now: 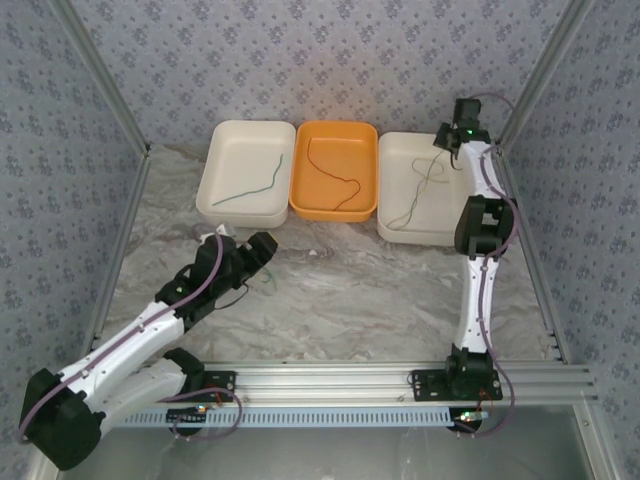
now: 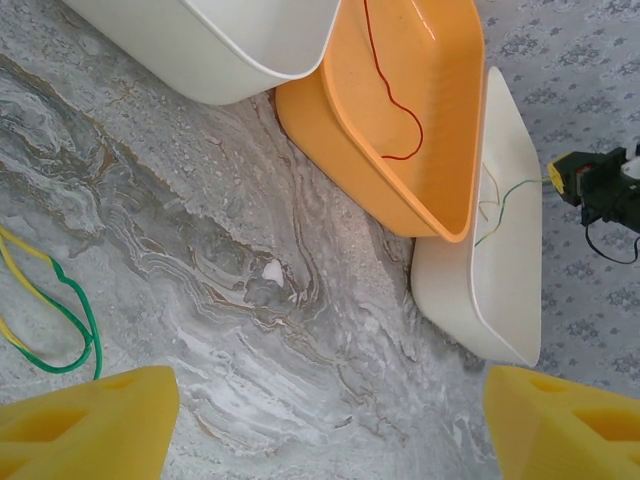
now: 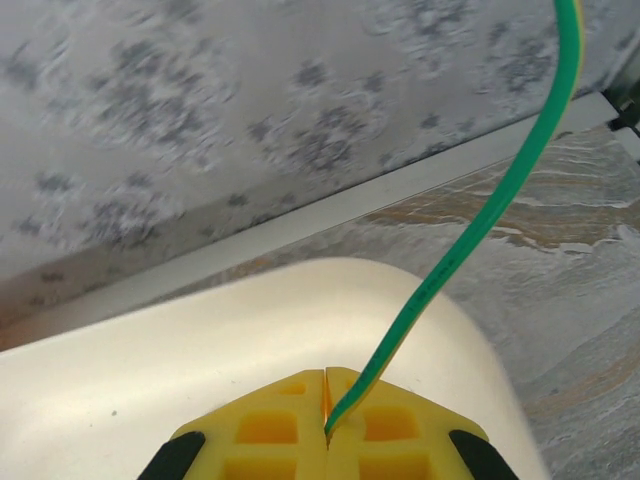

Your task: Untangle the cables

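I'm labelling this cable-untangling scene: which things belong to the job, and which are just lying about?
Job: dark green cable; red cable; green-yellow cable pinched by right gripper; green-yellow loop.
Lying about: white speck; white trays and orange tray, merely holding cables.

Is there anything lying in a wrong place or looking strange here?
Yes. A green and yellow wire loop lies on the bare table beside the open left gripper, not in a tray like the dark red cable in the orange tray. A small white speck also lies on the table.
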Robot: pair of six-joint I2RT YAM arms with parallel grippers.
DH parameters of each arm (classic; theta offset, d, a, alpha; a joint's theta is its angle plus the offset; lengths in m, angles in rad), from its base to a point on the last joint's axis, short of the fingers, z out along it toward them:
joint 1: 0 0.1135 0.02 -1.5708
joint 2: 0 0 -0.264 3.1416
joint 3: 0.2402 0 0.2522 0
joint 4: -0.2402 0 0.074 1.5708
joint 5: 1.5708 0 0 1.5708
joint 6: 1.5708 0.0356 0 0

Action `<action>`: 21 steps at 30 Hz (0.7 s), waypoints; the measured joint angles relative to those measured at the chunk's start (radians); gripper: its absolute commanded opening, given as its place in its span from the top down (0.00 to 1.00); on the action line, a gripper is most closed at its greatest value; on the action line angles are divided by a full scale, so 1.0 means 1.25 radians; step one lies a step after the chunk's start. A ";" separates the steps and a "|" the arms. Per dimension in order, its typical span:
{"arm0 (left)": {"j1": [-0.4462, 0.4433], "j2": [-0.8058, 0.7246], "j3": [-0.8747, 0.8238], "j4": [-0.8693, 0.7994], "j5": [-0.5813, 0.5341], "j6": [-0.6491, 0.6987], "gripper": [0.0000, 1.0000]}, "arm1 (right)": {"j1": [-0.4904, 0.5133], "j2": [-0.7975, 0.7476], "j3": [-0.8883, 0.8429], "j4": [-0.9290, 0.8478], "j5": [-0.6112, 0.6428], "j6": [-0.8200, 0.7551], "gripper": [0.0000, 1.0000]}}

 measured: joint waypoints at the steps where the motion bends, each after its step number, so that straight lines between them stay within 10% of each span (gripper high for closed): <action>1: 0.000 -0.005 0.000 0.000 0.002 0.000 0.20 | 0.011 -0.001 0.000 -0.005 0.012 -0.017 1.00; 21: 0.000 -0.063 -0.009 -0.023 -0.001 -0.002 0.21 | 0.076 0.028 0.009 -0.083 0.159 -0.240 1.00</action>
